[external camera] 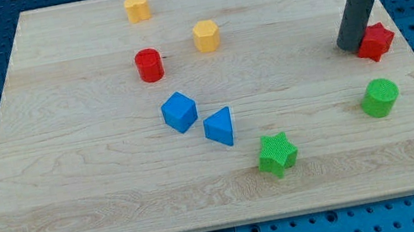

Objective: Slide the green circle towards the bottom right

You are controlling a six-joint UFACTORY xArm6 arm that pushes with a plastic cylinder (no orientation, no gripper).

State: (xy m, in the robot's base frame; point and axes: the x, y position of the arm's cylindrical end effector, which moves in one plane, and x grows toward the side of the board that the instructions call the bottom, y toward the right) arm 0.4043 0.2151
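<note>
The green circle (pixel 380 97) is a short green cylinder on the wooden board (pixel 73 182), at the view's right, a little below the middle. My tip (pixel 350 45) rests on the board above it and slightly to its left, apart from it. The tip stands right beside the red star (pixel 376 41), at that star's left edge.
A green star (pixel 277 155) lies at the lower middle. A blue triangle (pixel 220 126) and a blue cube (pixel 179 111) sit near the centre. A red cylinder (pixel 149 65) and two yellow blocks (pixel 207 36) (pixel 137 7) lie toward the top. The board's right edge is near the green circle.
</note>
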